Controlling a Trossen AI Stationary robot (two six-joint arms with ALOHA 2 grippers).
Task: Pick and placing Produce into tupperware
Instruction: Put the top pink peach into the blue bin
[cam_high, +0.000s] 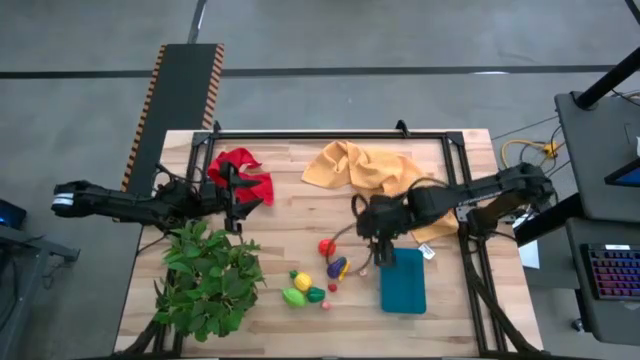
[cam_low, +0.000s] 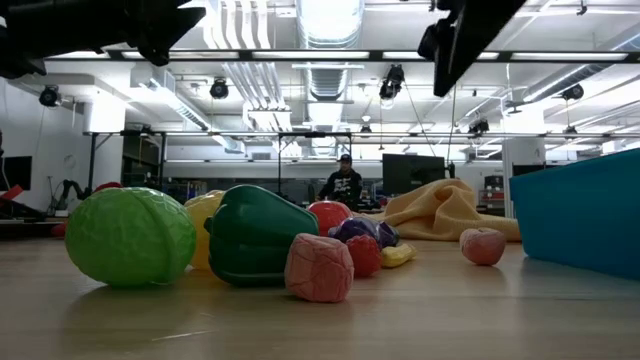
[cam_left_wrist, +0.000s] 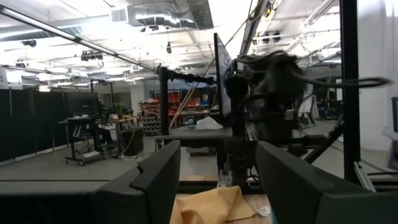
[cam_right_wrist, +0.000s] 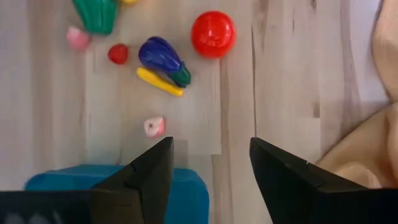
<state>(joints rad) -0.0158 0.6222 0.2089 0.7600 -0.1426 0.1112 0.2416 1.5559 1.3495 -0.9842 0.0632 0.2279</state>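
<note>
Where the wooden desk (cam_high: 300, 190) carries the items, the largest is a leafy green plant (cam_high: 208, 278) at its near left corner. A yellow cloth (cam_high: 365, 167) lies crumpled at the far centre, and a red cloth (cam_high: 243, 176) lies at the far left.

Left arm: extended across the left edge of the desk, its left pincer (cam_high: 236, 192) sits at the red cloth. In the left wrist view its fingers (cam_left_wrist: 158, 177) stand apart with nothing between them, and it faces level across the desk toward the other arm.

Right arm: reaching in from the right side, its right pincer (cam_high: 380, 248) hangs above the desk just beyond the far left corner of the tupperware (cam_high: 403, 281). In the right wrist view its fingers (cam_right_wrist: 152, 171) are half open and hold nothing, with bare wood between them.

Tupperware: teal-blue, lying on the desk at the near right, with no produce seen inside in the high view.

Produce, all on the desk to the left of the tupperware:
- lime green piece (cam_high: 294, 297) and yellow piece, nearest the plant, then dark green piece
- red ball (cam_right_wrist: 212, 34), farthest back in the group
- purple piece (cam_right_wrist: 164, 60) touching a thin yellow piece (cam_right_wrist: 160, 81)
- small red piece (cam_right_wrist: 118, 53)
- tiny pink piece (cam_right_wrist: 153, 126), closest to the tupperware
</note>
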